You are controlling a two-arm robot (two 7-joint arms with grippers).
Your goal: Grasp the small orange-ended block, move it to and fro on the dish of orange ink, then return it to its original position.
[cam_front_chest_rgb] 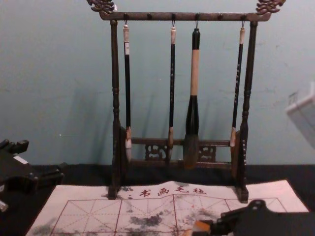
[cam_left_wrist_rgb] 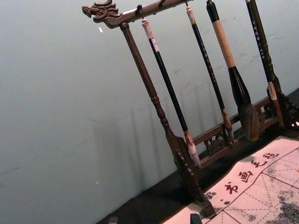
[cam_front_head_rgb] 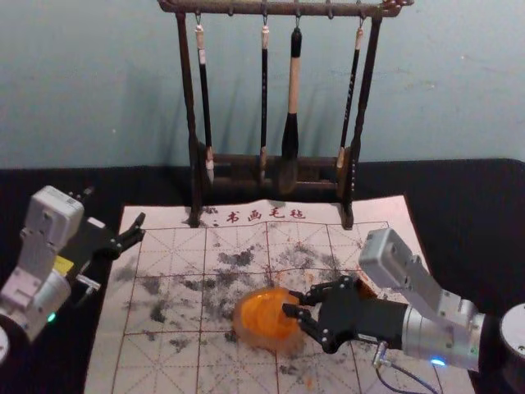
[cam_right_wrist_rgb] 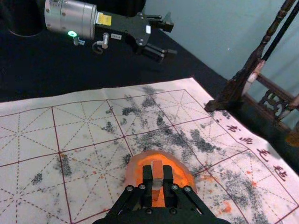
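My right gripper point(cam_front_head_rgb: 292, 305) reaches in from the right over the orange ink dish point(cam_front_head_rgb: 262, 318) on the felt mat. In the right wrist view, the right gripper point(cam_right_wrist_rgb: 157, 187) is shut on the small block point(cam_right_wrist_rgb: 158, 171), whose orange part is toward the dish point(cam_right_wrist_rgb: 183, 173). The block's lower end overlaps the ink there; whether it touches is unclear. From the chest, the block point(cam_front_chest_rgb: 201, 226) shows pale and orange at the fingertips. My left gripper point(cam_front_head_rgb: 115, 208) is parked at the left, open and holding nothing; its tips edge into the left wrist view point(cam_left_wrist_rgb: 154, 219).
A dark wooden rack point(cam_front_head_rgb: 271, 160) with several hanging brushes stands at the mat's far edge. The ink-stained felt mat point(cam_front_head_rgb: 168, 254) lies under the dish. An orange-brown thing point(cam_front_head_rgb: 366, 288) is partly hidden behind the right gripper.
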